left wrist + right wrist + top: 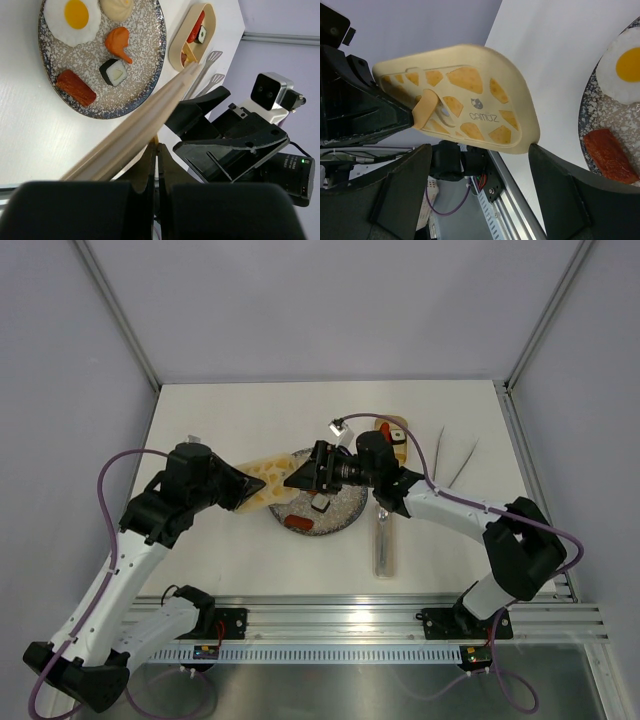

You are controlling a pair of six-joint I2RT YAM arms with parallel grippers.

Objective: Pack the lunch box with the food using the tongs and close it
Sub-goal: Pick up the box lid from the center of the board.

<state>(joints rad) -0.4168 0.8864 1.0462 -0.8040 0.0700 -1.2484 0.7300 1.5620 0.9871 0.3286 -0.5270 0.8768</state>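
Lid handover shaping up, by the look of it!
The lid (465,100) is pinched tight in the left gripper (245,487) over the plate's (145,55) left rim. The right gripper (303,478) gapes wide and empty, facing it. The lunch box (176,47) sits part-filled toward the table's far edge. Best bet: straddle the lid's free edge squarely before the left lets go.

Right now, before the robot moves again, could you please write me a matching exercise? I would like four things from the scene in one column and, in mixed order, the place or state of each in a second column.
Things:
1. lid
2. fried egg
3. tongs
4. right hand

Places or states:
A. open, holding nothing
B. on the speckled plate
C. gripped by the shut left hand
D. lying on the table beside the lunch box

Right pairs: 1-C, 2-B, 3-D, 4-A
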